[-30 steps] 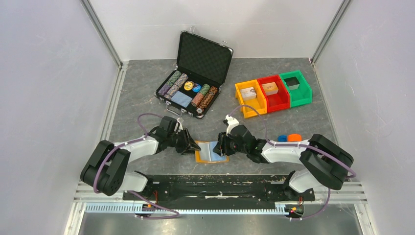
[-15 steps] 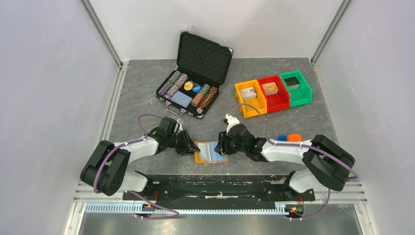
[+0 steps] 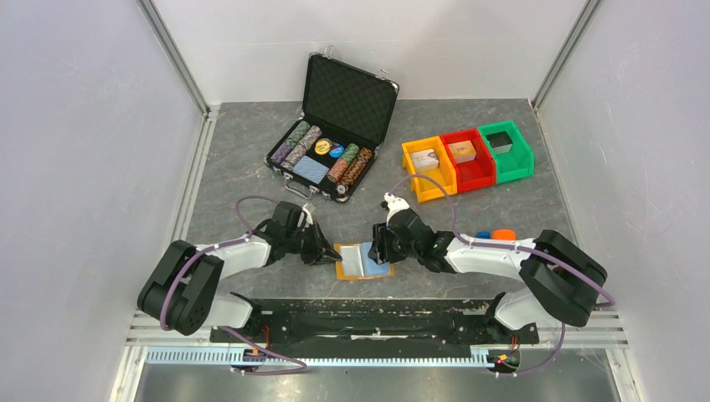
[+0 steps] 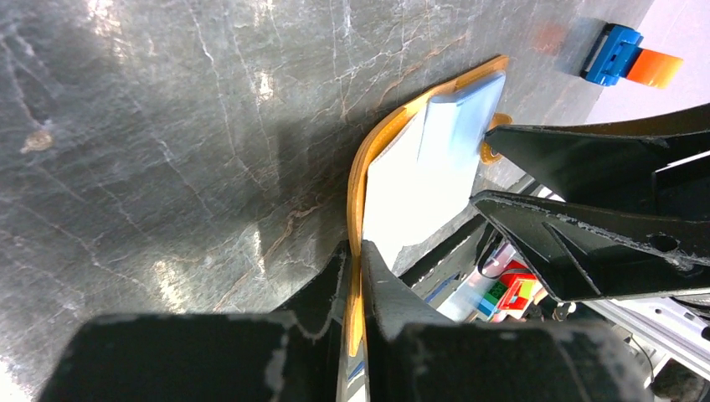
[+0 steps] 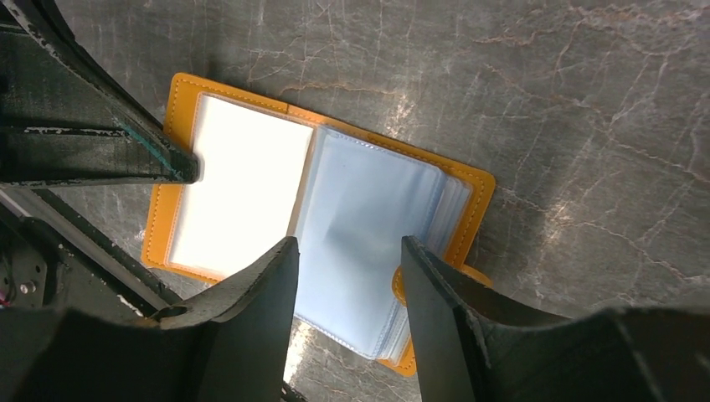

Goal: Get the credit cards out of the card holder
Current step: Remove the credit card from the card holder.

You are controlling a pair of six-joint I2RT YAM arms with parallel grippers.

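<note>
The orange card holder (image 3: pixel 342 272) lies open on the table between my two grippers. Its left page holds a pale card (image 5: pixel 243 197) that shows washed-out white. Its right side is a stack of light blue sleeves (image 5: pixel 368 243); I cannot tell card from sleeve there. My left gripper (image 3: pixel 329 254) is shut on the holder's left cover edge (image 4: pixel 358 193), one finger on each side of the thin orange flap (image 4: pixel 356 251). My right gripper (image 3: pixel 381 254) hovers open over the blue sleeves (image 5: pixel 347 243), touching nothing I can see.
An open black chip case (image 3: pixel 331 126) stands at the back centre. Orange (image 3: pixel 428 167), red (image 3: pixel 466 157) and green (image 3: pixel 505 151) bins sit at the back right. Small blue and orange pieces (image 3: pixel 494 236) lie right of the holder, by the right arm.
My left gripper has closed onto the holder's left edge. The right gripper has opened a little and edged left over the sleeves. The holder has shifted slightly.
</note>
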